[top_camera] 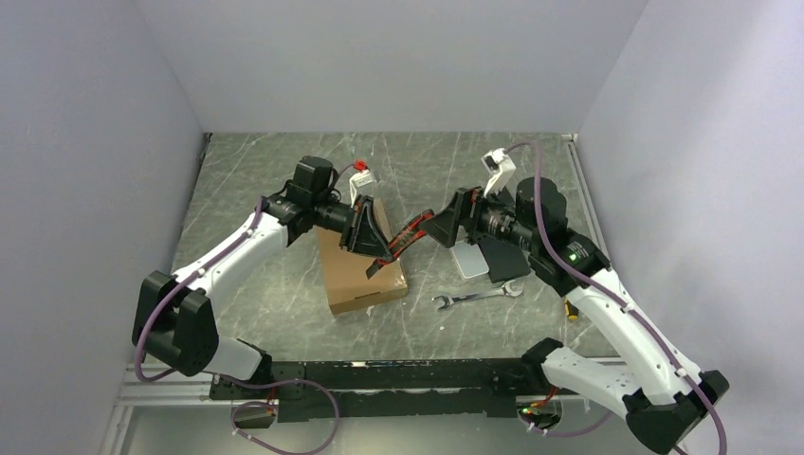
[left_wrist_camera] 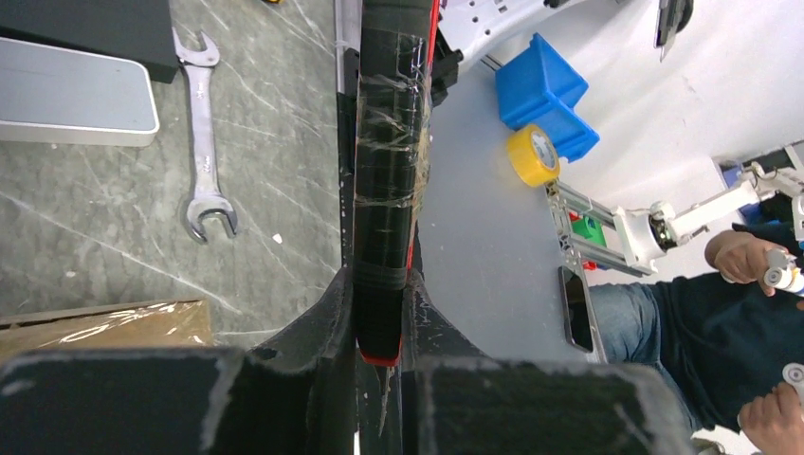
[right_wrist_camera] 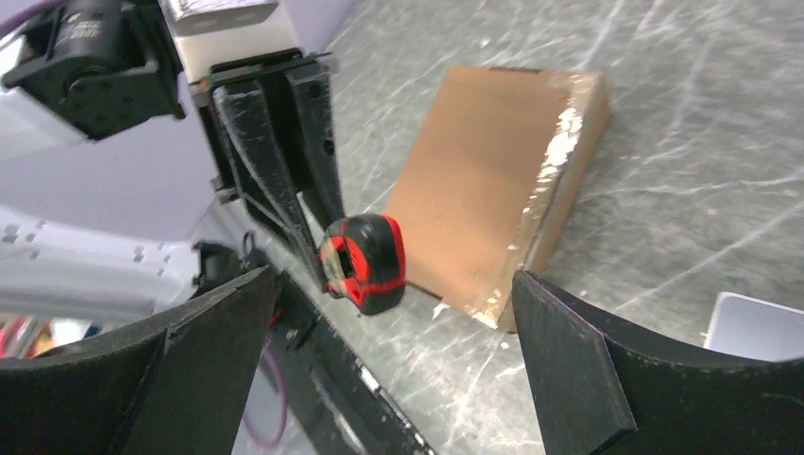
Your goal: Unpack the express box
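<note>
Marble-pattern table [top_camera: 275, 190]. Express box [top_camera: 363, 281] lies flat left of centre, lid down, clear tape along one edge; nothing touches it.

Left gripper [left_wrist_camera: 381, 284] is above the box's far end, fingers [right_wrist_camera: 313, 142] pinched onto a long black-and-red object [left_wrist_camera: 387, 180] wrapped in clear tape. The object is held off the table and sticks out toward the right arm.

Right gripper [right_wrist_camera: 391, 280] faces it, jaws spread wide, one either side of the object's free end, not touching it.

Black flat box [top_camera: 510, 258] and silver flat box [top_camera: 468, 262] lie side by side under the right arm. Wrench [top_camera: 474, 299] lies on the table just in front of them, right of the express box.
</note>
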Available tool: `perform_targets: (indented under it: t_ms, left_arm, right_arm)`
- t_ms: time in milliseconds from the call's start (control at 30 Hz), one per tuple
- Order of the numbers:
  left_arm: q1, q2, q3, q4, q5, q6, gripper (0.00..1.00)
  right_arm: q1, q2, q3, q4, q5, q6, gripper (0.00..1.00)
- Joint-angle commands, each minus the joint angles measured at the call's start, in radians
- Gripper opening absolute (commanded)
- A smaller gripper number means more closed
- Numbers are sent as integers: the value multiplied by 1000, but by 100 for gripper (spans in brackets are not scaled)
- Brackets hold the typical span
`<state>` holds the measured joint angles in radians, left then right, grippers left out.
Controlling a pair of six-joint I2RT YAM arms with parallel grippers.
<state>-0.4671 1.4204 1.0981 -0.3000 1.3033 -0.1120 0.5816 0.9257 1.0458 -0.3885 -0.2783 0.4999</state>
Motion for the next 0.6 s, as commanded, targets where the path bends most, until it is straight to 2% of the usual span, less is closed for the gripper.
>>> perform_targets:
  t_ms: [0,100,200,300,433,567]
  left_arm:
    - [-22,-37,26,-16,74,70,0]
    - [-31,-38,21,0,84,64,0]
    - [-31,-38,21,-1,79,64,0]
    - [-33,-38,23,-3,66,63,0]
    - [-33,-37,16,24,69,42,0]
    - [-34,-39,18,20,71,43,0]
  right_arm:
    - [-29,78,40,-30,-341,-45,100]
    - [-25,97,-38,232,-447,99,97]
    - [-14,93,-108,430,-437,200,91]
    - [18,80,-156,539,-345,258,81]
    - [74,63,-252,701,-210,329,76]
    - [104,70,-258,710,-120,322,70]
